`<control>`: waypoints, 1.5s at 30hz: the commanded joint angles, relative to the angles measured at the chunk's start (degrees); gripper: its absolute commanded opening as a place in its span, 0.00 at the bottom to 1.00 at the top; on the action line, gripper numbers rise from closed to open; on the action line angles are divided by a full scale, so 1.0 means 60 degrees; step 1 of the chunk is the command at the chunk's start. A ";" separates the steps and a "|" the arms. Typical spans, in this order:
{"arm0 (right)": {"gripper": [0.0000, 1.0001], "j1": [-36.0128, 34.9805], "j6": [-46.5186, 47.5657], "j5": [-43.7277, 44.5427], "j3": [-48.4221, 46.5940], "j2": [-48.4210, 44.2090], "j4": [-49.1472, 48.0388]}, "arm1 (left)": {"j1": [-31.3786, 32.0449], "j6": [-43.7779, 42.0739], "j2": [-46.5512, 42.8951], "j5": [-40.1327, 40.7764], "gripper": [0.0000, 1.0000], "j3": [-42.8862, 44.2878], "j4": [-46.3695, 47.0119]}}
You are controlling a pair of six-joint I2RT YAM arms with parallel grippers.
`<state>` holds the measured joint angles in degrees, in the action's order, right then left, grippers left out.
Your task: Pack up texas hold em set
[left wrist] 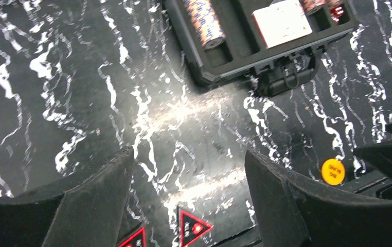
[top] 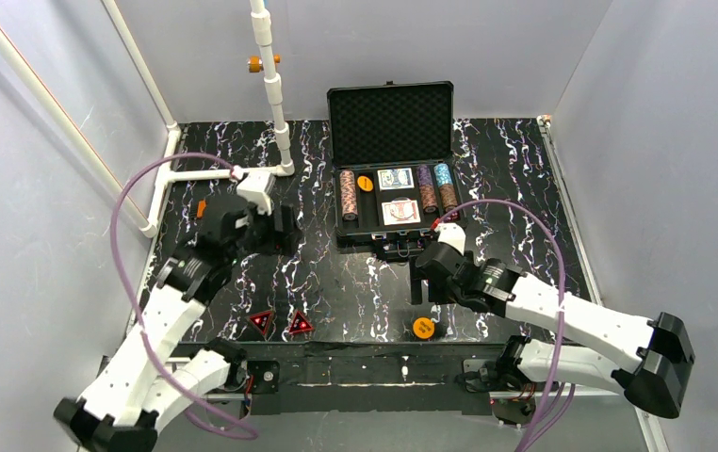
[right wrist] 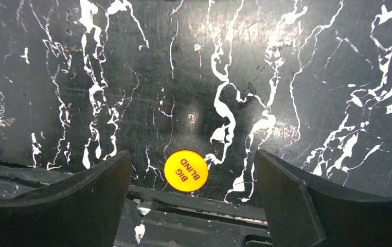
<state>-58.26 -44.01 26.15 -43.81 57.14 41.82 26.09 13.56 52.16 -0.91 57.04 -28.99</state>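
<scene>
Near the orange disc (right wrist: 185, 171), the right pincer (right wrist: 191, 157) hovers open, angled down.

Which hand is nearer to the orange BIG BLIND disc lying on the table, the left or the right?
Right. The right hand hangs open close to the BIG BLIND disc, on its far side. The left hand is much farther off, to the disc's left.

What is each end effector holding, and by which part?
Nothing. Left end effector and right end effector are open and empty; the orange disc lies loose below the right one.
</scene>
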 commanded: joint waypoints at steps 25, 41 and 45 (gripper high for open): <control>0.92 -0.0096 -0.0553 -0.2050 0.1092 0.1940 -0.1206 | -0.0085 -0.0252 -0.3178 0.1839 0.98 -0.1832 -0.2005; 0.95 -0.0441 -0.1161 -0.2074 0.1320 0.2459 -0.1194 | -0.0083 -0.0294 -0.3127 0.1938 0.98 -0.1846 -0.2009; 0.94 -0.0441 -0.1182 -0.2073 0.1297 0.2680 -0.1172 | -0.0081 -0.0293 -0.3138 0.1946 0.98 -0.1845 -0.2009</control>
<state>-60.51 -49.80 13.54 -36.60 71.99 35.42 25.93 12.56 33.82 9.72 46.41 -40.58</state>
